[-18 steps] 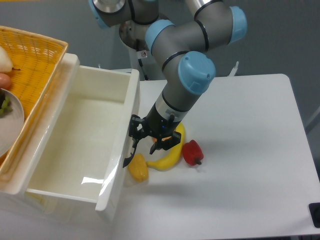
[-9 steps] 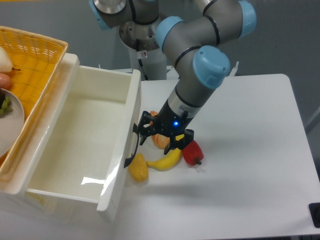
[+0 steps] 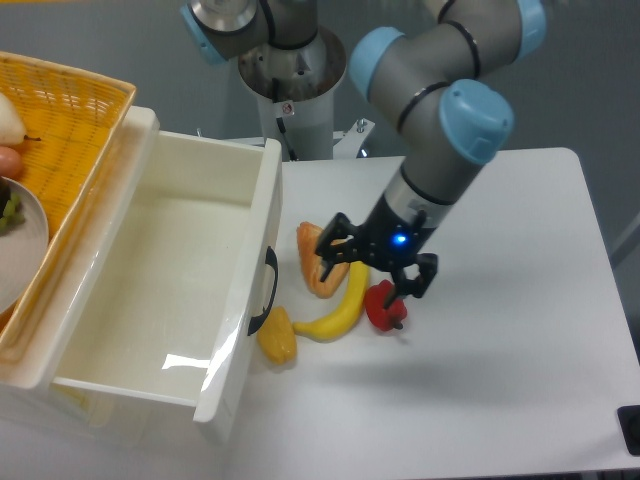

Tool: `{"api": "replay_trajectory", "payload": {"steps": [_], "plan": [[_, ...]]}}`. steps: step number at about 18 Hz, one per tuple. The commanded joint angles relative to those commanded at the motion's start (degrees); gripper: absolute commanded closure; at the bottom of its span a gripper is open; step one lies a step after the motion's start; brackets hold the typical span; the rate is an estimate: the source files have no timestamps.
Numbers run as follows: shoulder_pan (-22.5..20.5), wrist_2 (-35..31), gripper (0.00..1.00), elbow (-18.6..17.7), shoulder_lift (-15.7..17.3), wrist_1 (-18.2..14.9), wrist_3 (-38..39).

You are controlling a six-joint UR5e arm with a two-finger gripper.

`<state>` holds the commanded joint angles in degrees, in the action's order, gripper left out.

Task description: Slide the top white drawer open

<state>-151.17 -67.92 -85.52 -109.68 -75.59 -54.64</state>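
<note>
The top white drawer (image 3: 150,290) stands pulled far out from the cabinet, its deep white inside bare. Its curved black handle (image 3: 267,292) shows on the front panel, facing the table. My gripper (image 3: 377,262) hangs to the right of that handle, well apart from it, over the fruit on the table. Its black fingers (image 3: 333,238) are spread open with nothing between them.
On the table beside the drawer front lie a yellow pepper (image 3: 277,338), a banana (image 3: 340,302), an orange-brown piece of bread and a red pepper (image 3: 384,306). A yellow wicker basket (image 3: 75,125) with a plate (image 3: 22,245) sits on the cabinet top at left.
My gripper has let go of the black handle and moved right and slightly up, away from the drawer front. The drawer has stayed pulled out.
</note>
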Motion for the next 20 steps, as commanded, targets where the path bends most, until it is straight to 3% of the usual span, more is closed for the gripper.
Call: {"api": "replay_trajectory", "payload": {"steps": [3,8,11,13,16,20], "plan": [[-0.3,-4.0,0.0,0.0,-0.7,0.1,-8.2],[-1.5,-14.1,0.0,0.3,-3.2,4.7,-14.5],[-1.6,-19.9,0.0,1.9,-7.8,6.7,-21.7],[-3.5,-20.3,0.0,2.8,-10.4,8.4,-26.5],[-5.5,-20.3,0.0,4.2,-12.0,8.4,-33.3],[-5.5,-20.5,0.0,4.6,-14.4,9.8,-35.1]]}}
